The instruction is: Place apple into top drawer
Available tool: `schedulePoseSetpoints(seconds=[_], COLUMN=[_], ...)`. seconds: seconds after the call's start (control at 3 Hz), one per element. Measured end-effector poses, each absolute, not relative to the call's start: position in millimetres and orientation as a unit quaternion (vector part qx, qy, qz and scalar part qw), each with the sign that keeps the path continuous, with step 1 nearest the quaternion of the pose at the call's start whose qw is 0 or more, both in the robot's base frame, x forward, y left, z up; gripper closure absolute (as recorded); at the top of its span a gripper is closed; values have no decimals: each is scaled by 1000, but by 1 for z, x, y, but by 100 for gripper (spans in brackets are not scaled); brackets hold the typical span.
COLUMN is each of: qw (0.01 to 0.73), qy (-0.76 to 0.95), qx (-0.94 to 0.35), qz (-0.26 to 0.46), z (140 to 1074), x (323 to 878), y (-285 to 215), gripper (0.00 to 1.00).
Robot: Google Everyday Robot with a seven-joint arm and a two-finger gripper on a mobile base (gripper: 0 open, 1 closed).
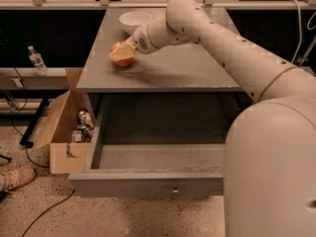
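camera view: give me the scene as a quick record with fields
end effector: at the apple, over the left part of the tabletop
apple: red, on the tabletop side, partly covered by the end effector, not in the drawer
top drawer: pulled open, nothing seen inside, knob at front centre
tabletop: grey, white bowl at its back, behind the apple
floor, left: open cardboard box with items, water bottle further back
task status: apple not yet placed

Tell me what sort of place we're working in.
Likely a robotics lab, not a home: loose cables on speckled floor, a cardboard box of clutter beside the table. The gripper is at the apple on that table.
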State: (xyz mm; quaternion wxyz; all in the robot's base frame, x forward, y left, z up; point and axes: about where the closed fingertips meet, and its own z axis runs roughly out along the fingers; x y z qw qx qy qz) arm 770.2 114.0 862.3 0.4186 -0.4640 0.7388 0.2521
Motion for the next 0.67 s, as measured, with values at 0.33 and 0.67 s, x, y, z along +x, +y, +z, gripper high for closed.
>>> schedulePoseSetpoints(seconds=[0.33,0.67], qw=[452,476], qy=[720,709], qx=[-462,-458], qz=[251,245], z=[890,907], x=[734,691], y=[66,13], gripper=[100,100])
